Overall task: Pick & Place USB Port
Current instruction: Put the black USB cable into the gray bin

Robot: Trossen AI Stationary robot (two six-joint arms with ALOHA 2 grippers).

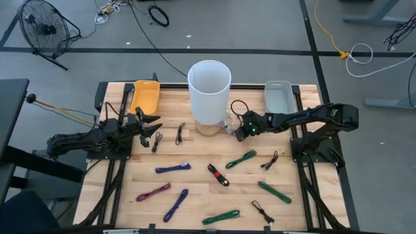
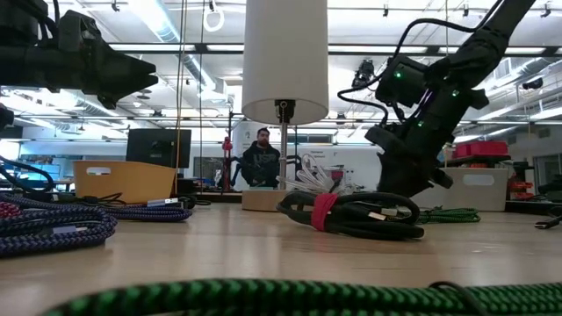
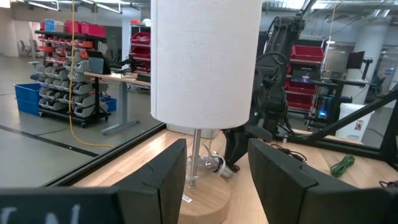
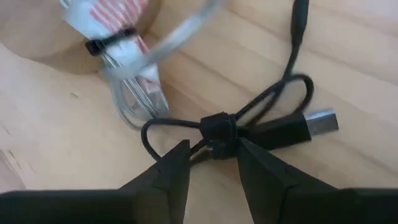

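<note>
Right gripper (image 1: 239,130) low over the bench (image 1: 195,185), just right of the lamp's wooden base (image 1: 208,128), back-centre area. Jaws spread; in the right wrist view the two fingertips (image 4: 177,152) sit either side of the tied middle of a black USB cable (image 4: 217,130), cannot tell if they touch it. The cable is a small coiled bundle lying flat on the wood, its metal USB plug (image 4: 320,122) sticking out to one side. Just beside it, against the lamp base, a clear cable bundle (image 4: 134,87) with a red-white label

Left gripper (image 1: 155,128) is held above the bench's left side, jaws part open, nothing between them, pointing toward the lamp (image 1: 208,81)

White lampshade stands at back centre. Yellow bin (image 1: 145,96) at back left corner, grey bin (image 1: 279,96) at back right corner

Other cables are loose on the bench:
- two small black ones (image 1: 180,133) near the left gripper
- blue cable (image 1: 173,168) left of centre
- red-and-black bundle (image 1: 219,175) centre
- green cable (image 1: 241,158) right of centre, small black one (image 1: 270,161) beside it
- second green (image 1: 274,192) toward the right edge
- third green (image 1: 221,216) at the front edge
- magenta cable (image 1: 153,192) and another blue (image 1: 176,204) front left

Low view shows a person (image 2: 261,160) in the room behind the bench
</note>
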